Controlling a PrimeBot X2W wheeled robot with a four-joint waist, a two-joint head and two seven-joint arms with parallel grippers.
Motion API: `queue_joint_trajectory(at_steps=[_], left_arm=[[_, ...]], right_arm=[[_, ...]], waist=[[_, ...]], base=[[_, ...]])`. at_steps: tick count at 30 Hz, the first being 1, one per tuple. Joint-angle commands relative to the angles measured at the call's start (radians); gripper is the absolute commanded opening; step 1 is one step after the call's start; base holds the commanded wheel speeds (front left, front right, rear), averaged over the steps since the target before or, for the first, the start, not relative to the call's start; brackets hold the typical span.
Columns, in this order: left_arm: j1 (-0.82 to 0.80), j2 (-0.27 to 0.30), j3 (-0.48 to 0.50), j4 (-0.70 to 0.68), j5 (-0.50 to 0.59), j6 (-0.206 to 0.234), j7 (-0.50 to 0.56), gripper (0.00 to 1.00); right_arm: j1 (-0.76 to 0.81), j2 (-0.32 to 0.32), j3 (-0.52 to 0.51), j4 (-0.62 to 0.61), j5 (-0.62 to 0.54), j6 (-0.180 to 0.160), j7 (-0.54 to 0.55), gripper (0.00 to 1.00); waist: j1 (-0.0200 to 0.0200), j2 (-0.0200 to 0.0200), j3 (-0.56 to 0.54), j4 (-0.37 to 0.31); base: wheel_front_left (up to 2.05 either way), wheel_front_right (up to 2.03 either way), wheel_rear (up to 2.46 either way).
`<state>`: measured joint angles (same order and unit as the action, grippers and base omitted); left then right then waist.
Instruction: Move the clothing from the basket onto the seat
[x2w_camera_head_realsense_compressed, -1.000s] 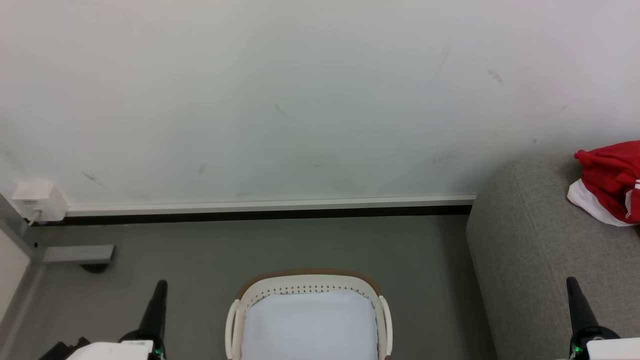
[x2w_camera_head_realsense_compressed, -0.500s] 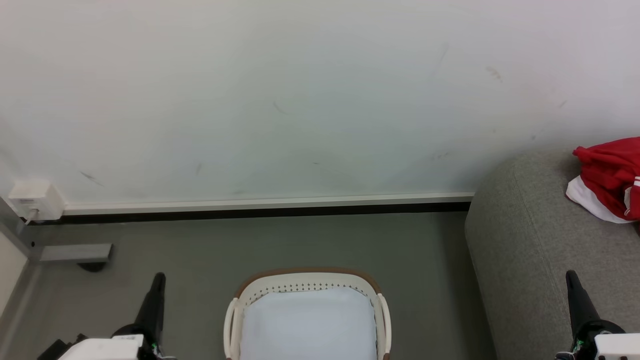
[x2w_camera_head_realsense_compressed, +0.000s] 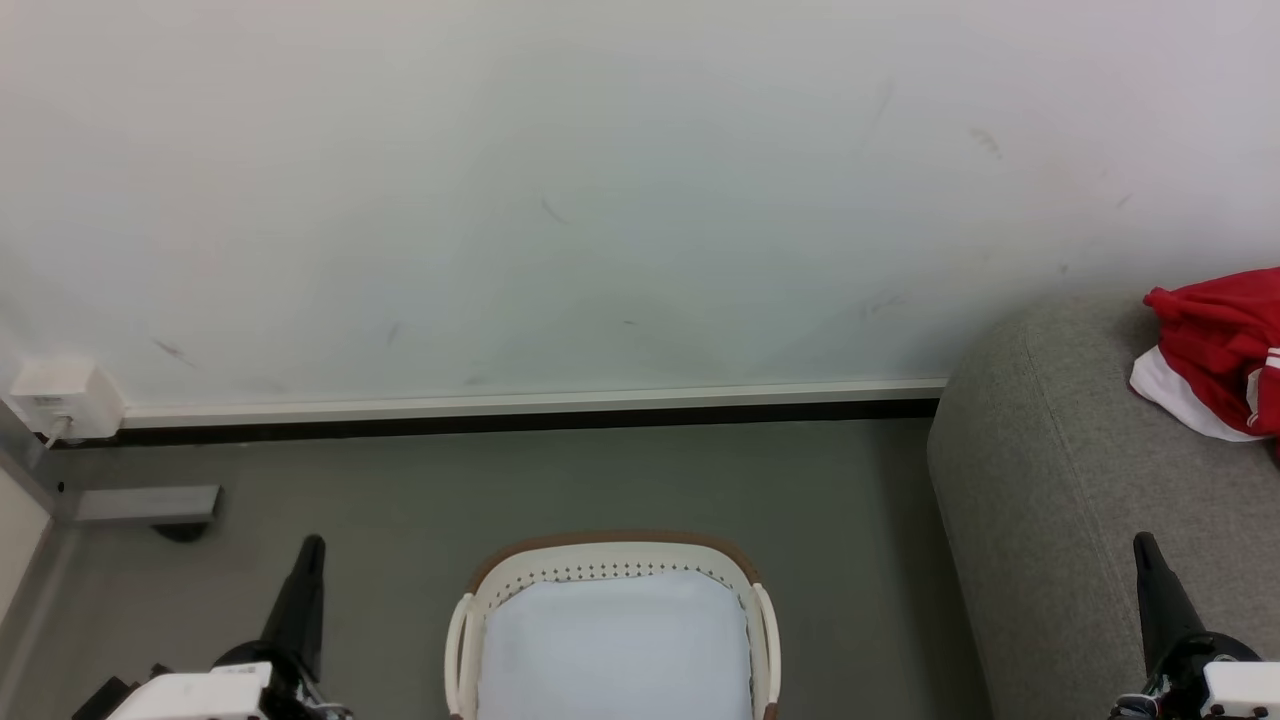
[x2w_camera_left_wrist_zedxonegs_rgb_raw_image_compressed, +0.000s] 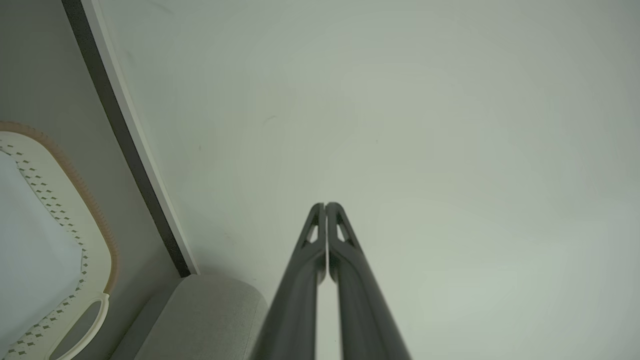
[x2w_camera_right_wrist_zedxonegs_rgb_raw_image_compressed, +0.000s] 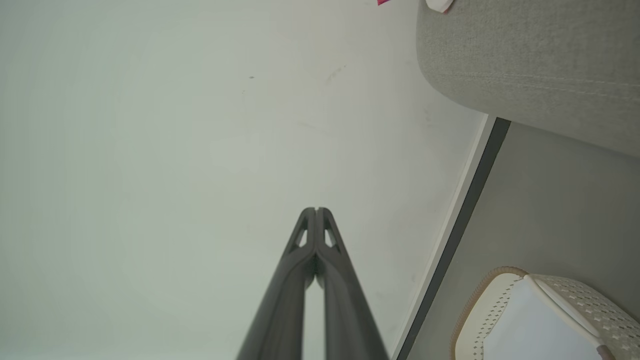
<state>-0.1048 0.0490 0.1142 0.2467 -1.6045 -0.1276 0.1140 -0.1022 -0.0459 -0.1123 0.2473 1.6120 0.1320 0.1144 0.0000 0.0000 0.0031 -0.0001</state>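
Left gripper (x2w_camera_head_realsense_compressed: 308, 560): two long dark jaws pressed together to a point, holding nothing, aimed up at a pale wall (x2w_camera_head_realsense_compressed: 600, 200). Right gripper (x2w_camera_head_realsense_compressed: 1145, 555): the same, jaws together and empty, low at the right, in front of the seat's flank. In each wrist view the slim, matte fingers meet at the tip, with small cut-out windows just below.

Between the two grippers, on a smooth grey floor (x2w_camera_head_realsense_compressed: 600, 480), stands the basket (x2w_camera_head_realsense_compressed: 615, 545). It is an oval of hard cream plastic with a brown rim, rows of small perforations and loop handles at the sides. Inside it, a flat, pale white lining (x2w_camera_head_realsense_compressed: 615, 640) shows, with no red fabric on it; the near end is cut off by the frame.

To the right rises the seat (x2w_camera_head_realsense_compressed: 1040, 480), bulky, rounded at the edges and covered in coarse grey woven cloth. The clothing (x2w_camera_head_realsense_compressed: 1210, 345) lies bunched on top of it by the right edge: soft, crumpled red fabric with a white hem and thin stripe trim.

The moving step looks finished, or nearly so. The next move would call for checking the hidden part of the basket for any remaining garment before resting the arms.
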Motion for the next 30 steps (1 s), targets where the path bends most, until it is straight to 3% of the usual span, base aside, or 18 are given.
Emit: queue_joint_trajectory(at_steps=[1,30], left_arm=[[-0.009,0.002,0.003,-0.003,-0.015,-0.005,0.004,0.00],[-0.009,0.002,0.002,-0.004,-0.015,-0.005,0.004,0.00]], right_arm=[[-0.014,-0.008,-0.004,-0.005,0.002,-0.002,0.003,0.00],[-0.013,-0.008,-0.004,-0.005,0.002,-0.002,0.003,0.00]], waist=[[0.0000,0.0000,0.000,0.000],[0.0000,0.0000,0.000,0.000]], base=[[0.00,0.00,0.00],[0.00,0.00,0.00]])
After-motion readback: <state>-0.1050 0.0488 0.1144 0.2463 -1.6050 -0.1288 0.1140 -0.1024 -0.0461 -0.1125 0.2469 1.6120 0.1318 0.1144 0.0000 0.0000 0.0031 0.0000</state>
